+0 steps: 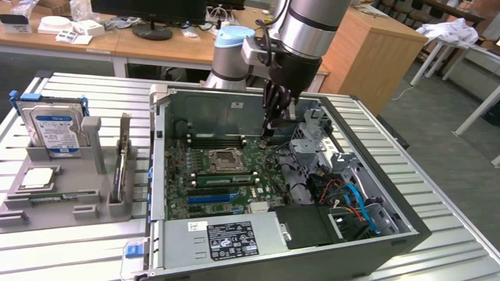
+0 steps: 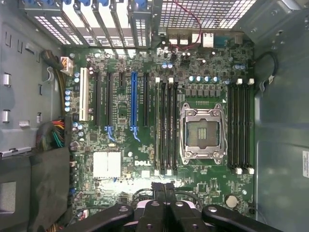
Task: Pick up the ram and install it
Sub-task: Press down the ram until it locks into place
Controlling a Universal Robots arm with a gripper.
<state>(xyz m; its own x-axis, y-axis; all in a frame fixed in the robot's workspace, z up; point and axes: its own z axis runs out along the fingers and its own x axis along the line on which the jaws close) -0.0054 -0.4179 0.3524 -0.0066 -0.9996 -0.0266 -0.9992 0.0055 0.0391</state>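
Observation:
My gripper (image 1: 268,130) hangs inside the open computer case (image 1: 406,234), over the far part of the motherboard (image 1: 226,175), shut with nothing between its fingers. In the wrist view the gripper (image 2: 164,187) shows its black fingertips pressed together above the board's edge, near the empty processor socket (image 2: 203,133) and the memory slots (image 2: 166,128). A long thin ram (image 1: 120,170) stands on edge in the grey holder (image 1: 86,205), at the exterior view's left, well away from my gripper. A green strip (image 1: 224,179) lies along the slots beside the socket; I cannot tell what it is.
The grey holder also carries a blue-labelled hard drive (image 1: 53,130) and a square silver processor (image 1: 37,177). Inside the case are a power supply (image 1: 226,239), a drive cage (image 1: 312,132) and loose cables (image 1: 348,199). A wooden cabinet (image 1: 371,52) and desks stand behind the table.

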